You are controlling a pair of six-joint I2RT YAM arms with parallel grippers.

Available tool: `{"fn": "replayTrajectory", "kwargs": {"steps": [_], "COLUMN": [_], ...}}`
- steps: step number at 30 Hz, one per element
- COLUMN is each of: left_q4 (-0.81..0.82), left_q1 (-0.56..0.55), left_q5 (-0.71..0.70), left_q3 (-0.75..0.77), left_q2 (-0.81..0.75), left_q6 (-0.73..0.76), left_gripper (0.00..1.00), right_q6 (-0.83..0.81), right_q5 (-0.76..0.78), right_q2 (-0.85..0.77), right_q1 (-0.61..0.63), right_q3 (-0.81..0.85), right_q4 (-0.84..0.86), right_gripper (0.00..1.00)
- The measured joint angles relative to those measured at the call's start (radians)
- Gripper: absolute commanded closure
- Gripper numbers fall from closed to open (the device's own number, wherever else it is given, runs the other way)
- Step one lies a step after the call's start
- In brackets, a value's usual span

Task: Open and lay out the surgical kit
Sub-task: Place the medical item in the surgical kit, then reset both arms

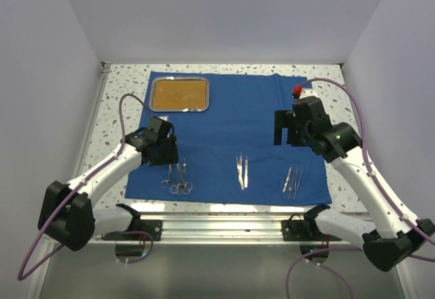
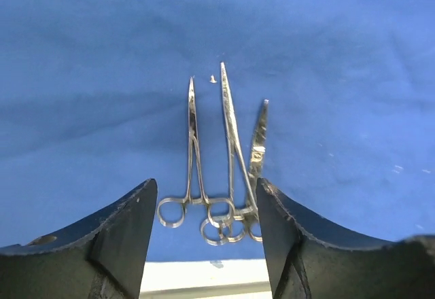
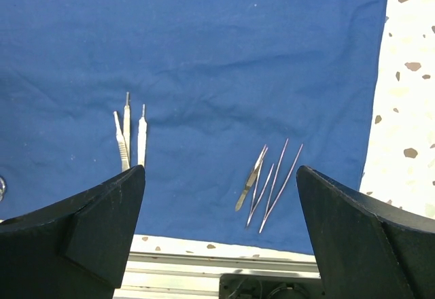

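The royal-blue cloth wrap point(image 1: 224, 119) lies spread flat on the table. The steel tray point(image 1: 179, 95) with its orange-brown base sits on the cloth's far left corner. Ring-handled forceps point(image 1: 177, 179) point(image 2: 228, 156) lie together near the cloth's front left edge. My left gripper point(image 1: 168, 157) point(image 2: 206, 183) hovers just above them, open, with nothing between its fingers. Scalpels point(image 1: 242, 171) point(image 3: 130, 136) lie at the front middle and tweezers point(image 1: 293, 181) point(image 3: 268, 183) at the front right. My right gripper point(image 1: 287, 132) point(image 3: 221, 170) hangs wide open above the cloth's right half, holding nothing.
The speckled tabletop point(image 1: 126, 81) shows around the cloth. White walls close in the back and both sides. A metal rail point(image 1: 217, 214) with the arm bases runs along the near edge. Purple cables point(image 1: 126, 109) loop beside each arm.
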Motion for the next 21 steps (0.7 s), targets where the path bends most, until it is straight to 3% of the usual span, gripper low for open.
{"fn": "replayTrajectory", "kwargs": {"steps": [6, 12, 18, 21], "left_q4": [-0.125, -0.145, -0.074, -0.039], "left_q1": [-0.003, -0.003, -0.004, -0.004], "left_q5": [-0.007, 0.084, 0.156, 0.151], "left_q3": [0.179, 0.356, 0.365, 0.365], "left_q2": [-0.081, -0.203, -0.423, -0.498], "left_q6": [0.003, 0.011, -0.023, -0.046], "left_gripper": [0.40, 0.39, 0.32, 0.17], "right_q6": [0.005, 0.022, 0.039, 0.057], "right_q5": [-0.052, -0.103, -0.110, -0.110], "right_q2": [-0.085, -0.248, -0.428, -0.502], "right_q1": [0.000, 0.000, 0.000, 0.000], "right_q3": [-0.014, -0.014, -0.027, -0.047], "right_q4": [0.006, 0.014, 0.005, -0.013], "right_gripper": [0.01, 0.01, 0.01, 0.01]}}
